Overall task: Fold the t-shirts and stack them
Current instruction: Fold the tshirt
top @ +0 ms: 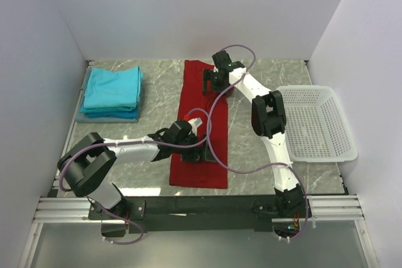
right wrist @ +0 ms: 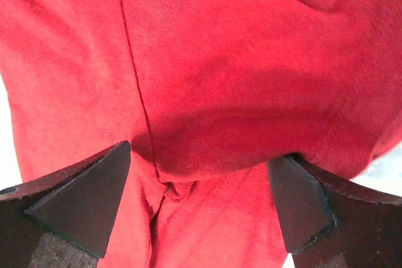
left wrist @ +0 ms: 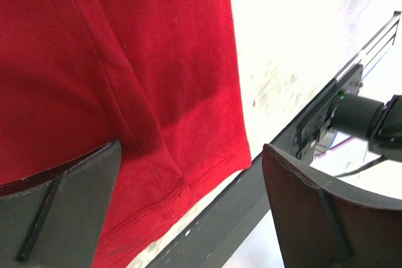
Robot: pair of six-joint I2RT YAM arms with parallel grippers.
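The red t-shirt (top: 188, 101) lies as a long strip mid-worktop (top: 157, 98). Both arms sit over it, the left end effector (top: 202, 154) near its front and the right end effector (top: 217, 83) at the far end, fingers apart. A purple cable (top: 209, 123) loops across the cloth. Folded teal t-shirts (top: 113, 89) are stacked far left, and a white basket (top: 314, 127) sits to the right.

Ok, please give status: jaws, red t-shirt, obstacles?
Left jaws open over near end of red t-shirt; right jaws open over far end. Shirt lies in long strip, unheld. Teal stack, basket well aside.
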